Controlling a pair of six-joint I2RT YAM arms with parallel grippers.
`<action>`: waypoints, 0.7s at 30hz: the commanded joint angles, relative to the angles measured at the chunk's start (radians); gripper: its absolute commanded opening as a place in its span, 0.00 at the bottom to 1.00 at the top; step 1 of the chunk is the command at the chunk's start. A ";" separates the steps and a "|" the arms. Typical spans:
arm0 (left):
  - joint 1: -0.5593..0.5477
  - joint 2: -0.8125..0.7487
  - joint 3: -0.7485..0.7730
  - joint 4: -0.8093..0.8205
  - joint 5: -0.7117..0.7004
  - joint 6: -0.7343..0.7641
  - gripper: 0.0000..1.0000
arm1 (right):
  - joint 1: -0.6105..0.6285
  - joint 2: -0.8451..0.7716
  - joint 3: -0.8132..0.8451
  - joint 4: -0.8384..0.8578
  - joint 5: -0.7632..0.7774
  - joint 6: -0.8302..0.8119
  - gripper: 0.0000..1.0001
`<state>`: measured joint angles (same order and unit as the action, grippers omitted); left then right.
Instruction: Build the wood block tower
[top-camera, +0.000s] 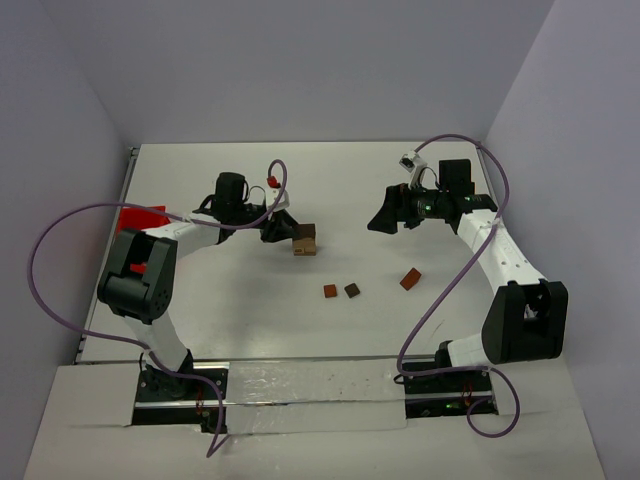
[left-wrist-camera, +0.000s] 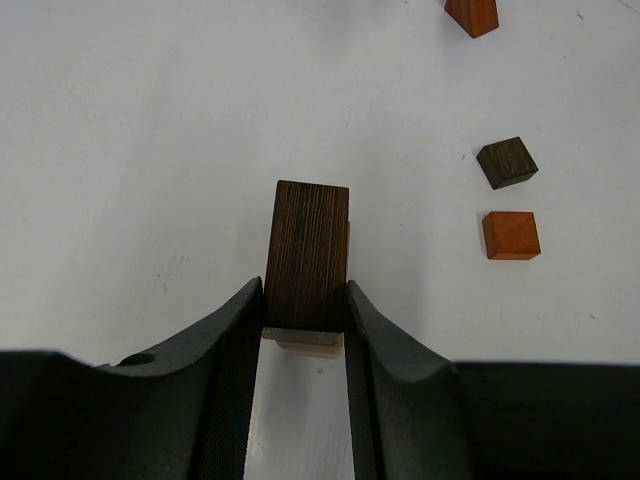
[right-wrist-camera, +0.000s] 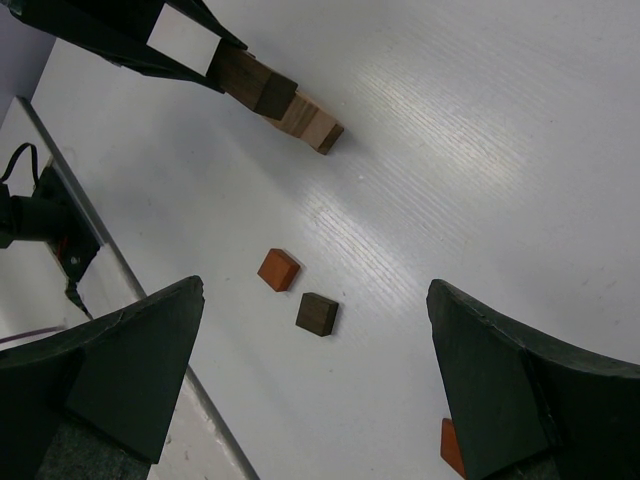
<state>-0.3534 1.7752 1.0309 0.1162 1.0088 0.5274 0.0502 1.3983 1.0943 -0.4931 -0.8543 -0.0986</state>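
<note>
A small tower stands mid-table: a dark brown block on top of light tan blocks. My left gripper is shut on the dark brown block, one finger against each side, with the block resting on the stack. The tower also shows in the right wrist view. Loose on the table lie a reddish-brown cube, a dark brown cube and another reddish-brown block. My right gripper hovers open and empty, right of the tower and above the loose cubes.
A red plastic bin sits at the left edge, behind the left arm. Purple cables loop beside both arms. Grey walls close the table on three sides.
</note>
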 joint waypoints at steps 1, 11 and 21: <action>0.005 -0.026 0.009 0.017 0.056 0.005 0.30 | 0.004 0.007 0.047 0.008 -0.011 -0.012 1.00; 0.010 -0.025 0.006 0.025 0.065 0.002 0.27 | 0.004 0.013 0.049 0.005 -0.012 -0.012 1.00; 0.010 -0.022 0.009 0.003 0.067 0.014 0.41 | 0.004 0.011 0.050 0.002 -0.011 -0.012 1.00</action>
<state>-0.3495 1.7752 1.0306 0.1145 1.0224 0.5278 0.0502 1.4063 1.0943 -0.4946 -0.8548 -0.0986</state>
